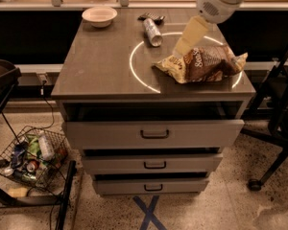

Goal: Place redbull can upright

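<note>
On the far-left arc of the white ring [131, 63] painted on the bench [93, 63], the redbull can [152, 31] lies on its side, end toward the camera, not yet grasped. The gripper [181, 46] hangs inside the ring, above its far half and to the right of the can, apart from it; whether the jaws are apart or together cannot be told. The step in hand looks like the approach. The next move likely calls for crossing to the ring's far-left edge, closing across the can's slim body and tipping it onto its base. A brown chip bag [204, 63] fills the ring's near-right part, just under the gripper, and could be brushed. A small dark object [151, 17] sits just beyond the ring, close behind the can. 1 white bowl [100, 16] stands well left of the ring, and a wire basket [33, 157] of litter rests on the floor.
</note>
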Controlling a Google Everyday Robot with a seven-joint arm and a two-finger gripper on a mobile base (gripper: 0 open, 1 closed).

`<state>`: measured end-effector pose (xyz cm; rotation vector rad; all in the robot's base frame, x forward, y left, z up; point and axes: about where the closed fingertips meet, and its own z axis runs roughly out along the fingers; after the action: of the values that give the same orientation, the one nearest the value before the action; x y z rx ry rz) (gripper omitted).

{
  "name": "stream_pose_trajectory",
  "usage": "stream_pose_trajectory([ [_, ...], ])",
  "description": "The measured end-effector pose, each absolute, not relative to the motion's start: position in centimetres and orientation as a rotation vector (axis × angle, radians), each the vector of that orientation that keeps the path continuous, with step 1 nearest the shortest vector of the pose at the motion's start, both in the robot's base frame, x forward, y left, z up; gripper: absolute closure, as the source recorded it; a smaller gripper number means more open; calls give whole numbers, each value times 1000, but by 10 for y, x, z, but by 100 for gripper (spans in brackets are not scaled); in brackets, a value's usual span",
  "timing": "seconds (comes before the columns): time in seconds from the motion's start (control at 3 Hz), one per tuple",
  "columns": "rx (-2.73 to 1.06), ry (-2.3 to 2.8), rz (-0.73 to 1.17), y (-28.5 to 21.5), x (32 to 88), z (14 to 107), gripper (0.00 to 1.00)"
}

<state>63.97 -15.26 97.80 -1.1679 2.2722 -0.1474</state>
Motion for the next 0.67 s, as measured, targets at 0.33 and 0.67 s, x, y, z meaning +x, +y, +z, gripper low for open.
stream_pose_trajectory([
  [0.33, -1027, 2352, -165, -159, 660, 968, 0],
  [0.67, -1027, 2352, -165, -159, 660, 968, 0],
])
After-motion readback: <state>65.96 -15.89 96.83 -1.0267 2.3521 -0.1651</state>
